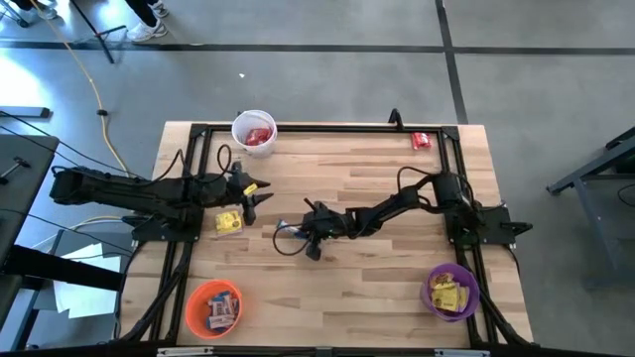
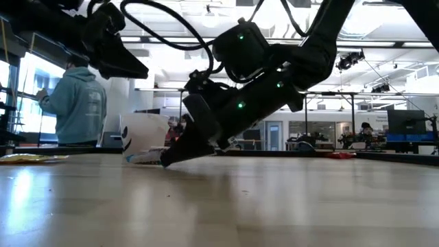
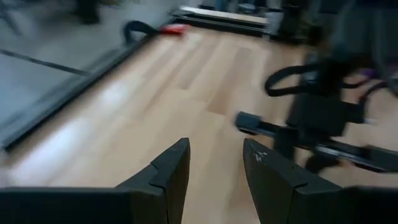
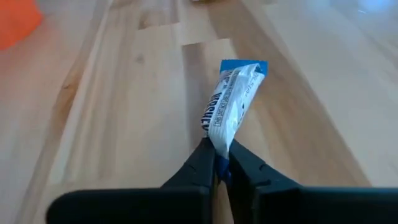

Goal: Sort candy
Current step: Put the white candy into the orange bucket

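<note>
A slim blue-and-white candy bar [image 4: 233,102] lies near the table's middle, with my right gripper [image 4: 217,165] shut on its near end. In the high view this gripper [image 1: 295,231] reaches in from the table's right. In the low view its tips [image 2: 168,159] are down at the tabletop beside the bar [image 2: 144,158]. My left gripper [image 3: 214,168] hangs open above the table's left part [image 1: 253,198] with nothing between its fingers. A yellow packet [image 1: 229,220] lies flat on the wood near it. My right gripper pinches the bar's near end [image 4: 219,146] between its two fingertips. The fingers slant down from the table's right and lie along the bar. The bar stretches away from them, twisted, with its blue far end [image 4: 244,65] at the tabletop.
A white cup [image 1: 254,131] with red candies stands at the far edge, an orange cup [image 1: 213,305] with blue-and-white bars at the near left, a purple cup [image 1: 451,290] with yellow packets at the near right. A red packet [image 1: 422,140] lies far right. A person [image 2: 75,103] stands beyond the table.
</note>
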